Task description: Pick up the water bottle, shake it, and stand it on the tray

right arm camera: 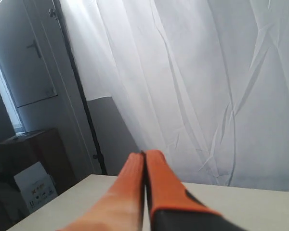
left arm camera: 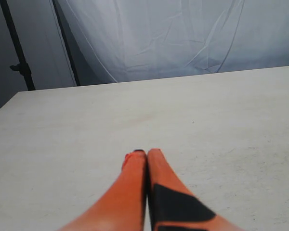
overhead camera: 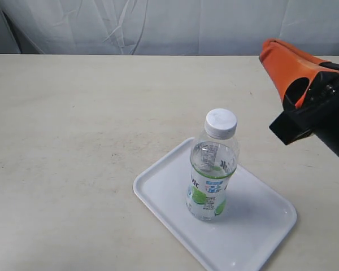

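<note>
The water bottle [overhead camera: 212, 169], clear with a white cap and a lime-printed label, stands upright on the white tray [overhead camera: 260, 226] at the lower middle of the exterior view. My right gripper [overhead camera: 266, 52] hovers raised at the right, well apart from the bottle, its orange fingers pressed together with nothing between them. In the right wrist view that gripper [right arm camera: 144, 154] points over the table toward the curtain. My left gripper [left arm camera: 145, 152] is shut and empty, raised over bare tabletop; it does not show in the exterior view. Neither wrist view shows the bottle or the tray.
The beige table [overhead camera: 73, 141] stretches left and behind the tray. A white curtain [overhead camera: 158, 22] hangs along the far edge. A dark stand pole [left arm camera: 17, 48] and a door with boxes [right arm camera: 33, 187] lie beyond the table.
</note>
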### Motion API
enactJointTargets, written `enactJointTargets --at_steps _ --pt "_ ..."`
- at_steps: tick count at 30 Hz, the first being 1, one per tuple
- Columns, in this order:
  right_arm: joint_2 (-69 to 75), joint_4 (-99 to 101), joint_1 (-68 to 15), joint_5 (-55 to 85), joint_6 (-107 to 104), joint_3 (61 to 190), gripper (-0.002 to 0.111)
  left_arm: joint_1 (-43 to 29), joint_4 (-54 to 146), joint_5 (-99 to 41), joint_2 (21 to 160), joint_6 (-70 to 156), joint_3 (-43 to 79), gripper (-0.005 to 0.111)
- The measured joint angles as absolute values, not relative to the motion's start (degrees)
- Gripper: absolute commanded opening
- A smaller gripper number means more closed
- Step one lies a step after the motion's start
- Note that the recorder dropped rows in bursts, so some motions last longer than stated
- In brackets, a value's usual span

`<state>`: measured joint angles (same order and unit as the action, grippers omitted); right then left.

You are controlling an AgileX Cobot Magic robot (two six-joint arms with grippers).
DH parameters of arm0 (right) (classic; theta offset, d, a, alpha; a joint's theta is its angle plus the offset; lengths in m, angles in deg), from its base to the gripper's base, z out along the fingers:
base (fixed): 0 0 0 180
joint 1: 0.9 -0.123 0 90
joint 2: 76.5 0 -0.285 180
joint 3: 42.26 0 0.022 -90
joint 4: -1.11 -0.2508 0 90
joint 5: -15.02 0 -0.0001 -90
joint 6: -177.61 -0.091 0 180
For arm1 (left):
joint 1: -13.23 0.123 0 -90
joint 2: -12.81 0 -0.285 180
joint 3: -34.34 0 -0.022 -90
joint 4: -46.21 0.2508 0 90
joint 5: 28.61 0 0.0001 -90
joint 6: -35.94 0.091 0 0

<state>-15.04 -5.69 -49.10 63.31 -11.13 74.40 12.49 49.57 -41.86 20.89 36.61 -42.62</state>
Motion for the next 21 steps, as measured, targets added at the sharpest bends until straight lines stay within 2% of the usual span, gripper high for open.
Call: enactJointTargets --at_steps 6,9,11,15,17,21 --pt "-15.04 -11.76 -49.1 62.37 -5.5 74.4 0.003 12.49 49.57 -41.86 20.89 36.61 -42.62 0.0" --pt "-20.82 -18.81 -46.41 49.54 5.59 74.4 0.003 12.49 49.57 -41.86 20.89 36.61 -42.62 0.0" --pt "-27.75 -21.56 -39.66 38.83 10.97 74.4 0.003 12.49 49.57 -41.86 20.89 36.61 -42.62 0.0" --pt "-45.48 -21.9 -17.51 17.56 14.17 74.4 0.003 12.49 49.57 -41.86 20.89 36.61 -42.62 0.0" --pt "-52.52 -19.95 -10.32 10.55 14.39 74.4 0.003 12.49 49.57 -41.86 20.89 36.61 -42.62 0.0" --pt "-58.35 -17.73 -4.47 4.79 14.53 73.33 0.003 12.49 49.57 -41.86 20.89 36.61 -42.62 0.0"
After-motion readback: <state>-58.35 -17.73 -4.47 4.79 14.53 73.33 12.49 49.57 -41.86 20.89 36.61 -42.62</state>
